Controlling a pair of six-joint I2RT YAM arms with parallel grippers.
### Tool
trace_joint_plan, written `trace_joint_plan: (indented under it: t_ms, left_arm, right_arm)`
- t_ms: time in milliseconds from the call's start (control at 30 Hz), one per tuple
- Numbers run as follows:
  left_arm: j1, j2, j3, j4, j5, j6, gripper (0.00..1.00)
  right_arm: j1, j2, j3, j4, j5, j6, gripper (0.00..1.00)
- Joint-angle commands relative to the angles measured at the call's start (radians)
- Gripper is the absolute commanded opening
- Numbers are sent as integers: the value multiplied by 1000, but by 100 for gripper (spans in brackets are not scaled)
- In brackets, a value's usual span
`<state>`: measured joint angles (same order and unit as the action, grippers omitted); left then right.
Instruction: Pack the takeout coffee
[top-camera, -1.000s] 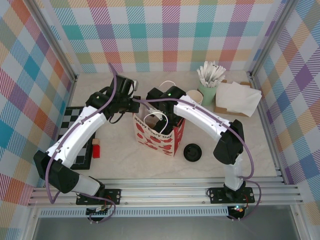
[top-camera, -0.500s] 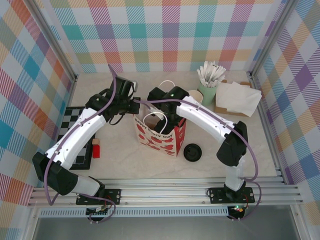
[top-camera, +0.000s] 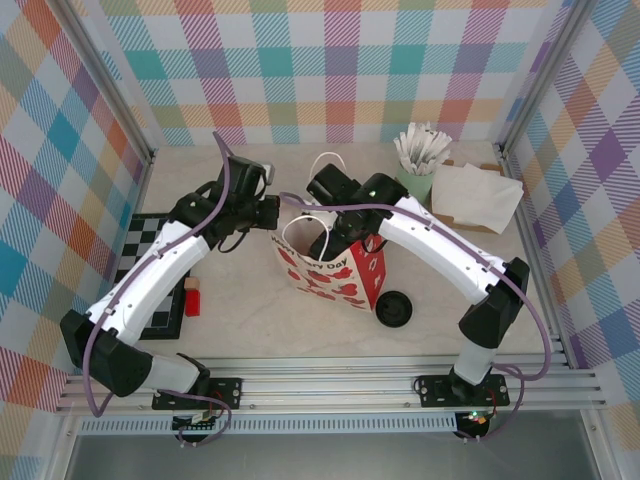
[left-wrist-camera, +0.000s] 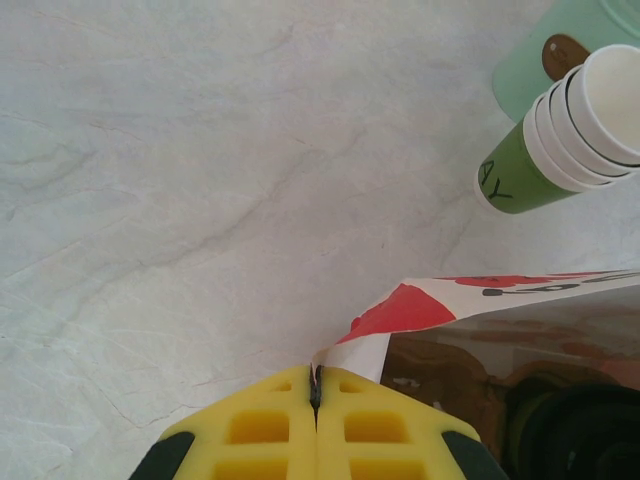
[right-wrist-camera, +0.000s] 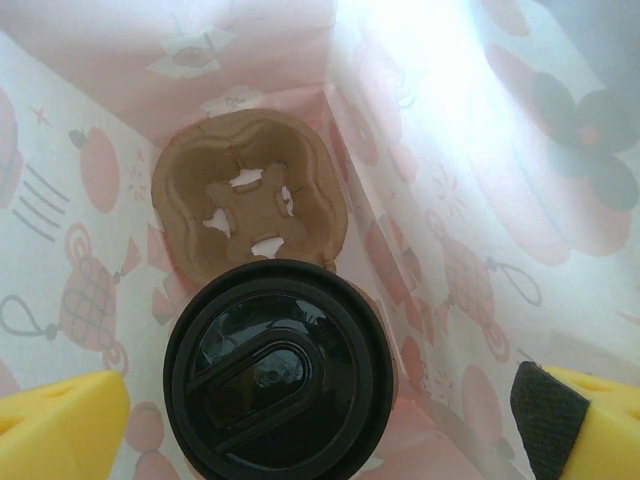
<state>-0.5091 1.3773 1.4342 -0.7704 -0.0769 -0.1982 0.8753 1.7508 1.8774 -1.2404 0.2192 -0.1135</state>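
Observation:
The takeout coffee (right-wrist-camera: 280, 372) stands inside the heart-printed paper bag (top-camera: 335, 275), and I see only its round black lid from above. It sits in a brown cardboard carrier (right-wrist-camera: 250, 200) on the bag's floor. My right gripper (right-wrist-camera: 320, 430) hangs open over the cup, with its yellow fingertips (right-wrist-camera: 60, 425) well apart from the lid on both sides. My left gripper (left-wrist-camera: 316, 388) is shut on the bag's rim corner (left-wrist-camera: 350, 352), and it holds the bag's left edge (top-camera: 272, 213). The dark lid (left-wrist-camera: 585, 430) shows deep in the bag.
A loose black lid (top-camera: 393, 309) lies against the bag's right foot. A stack of lidless green cups (left-wrist-camera: 565, 135) and a mint cup (top-camera: 418, 182) of wrapped sticks stand behind it. Napkins (top-camera: 475, 195) lie at the back right. A checkerboard (top-camera: 145, 265) and a red block (top-camera: 192, 298) lie at the left.
The bag has slid and tilted to the right, nudging the loose lid that way. My right arm's elbow swung right. My left gripper kept its hold on the rim.

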Motion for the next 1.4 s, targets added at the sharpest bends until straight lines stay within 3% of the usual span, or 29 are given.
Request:
trace_joint_plan:
  t_ms: [0, 467, 967, 1367]
  left_arm:
    - [6, -25, -5, 17, -40, -13, 0]
    - [6, 10, 10, 32, 40, -23, 0]
    - [6, 12, 24, -23, -75, 9, 0]
    - [7, 10, 4, -30, -86, -7, 0]
  right_arm:
    - [-1, -4, -7, -11, 44, -22, 100]
    - [1, 248, 244, -131, 0, 8, 100]
    - [2, 168, 279, -119, 49, -61, 100]
    - [-11, -66, 97, 154, 90, -71, 100]
